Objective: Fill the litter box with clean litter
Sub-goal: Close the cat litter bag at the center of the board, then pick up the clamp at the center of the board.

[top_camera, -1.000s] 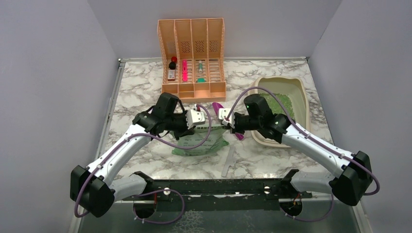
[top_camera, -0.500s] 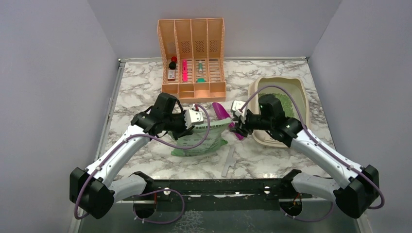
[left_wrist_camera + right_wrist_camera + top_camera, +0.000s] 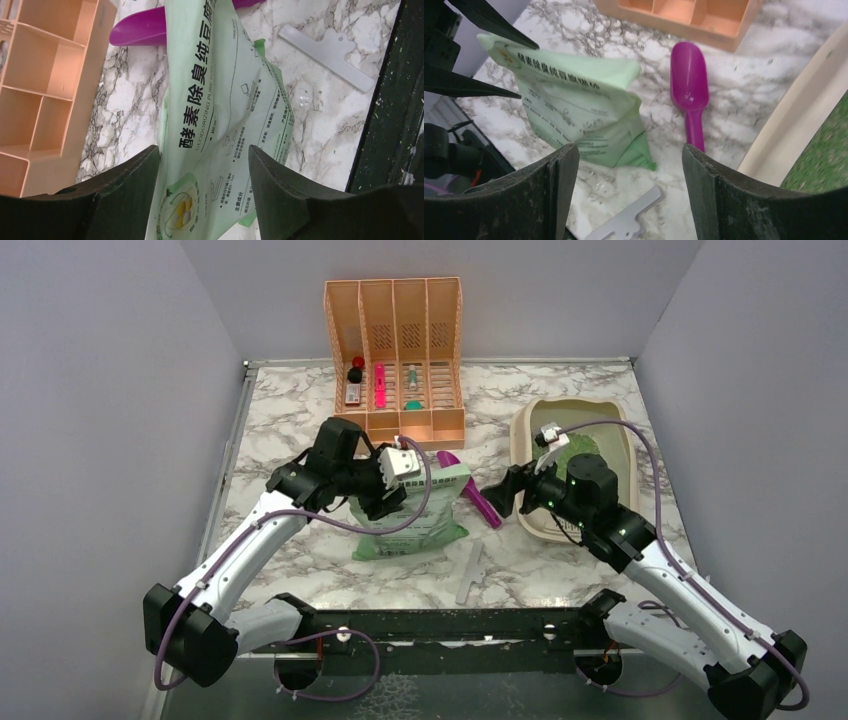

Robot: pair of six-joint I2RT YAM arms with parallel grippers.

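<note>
Top external: just let go of litter bag (image 3: 420, 522), both jaws wide, empty; guessing done filling litter box (image 3: 580, 403).

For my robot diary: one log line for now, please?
left gripper: open at bag | right gripper: open | clean litter: in litter box
</note>
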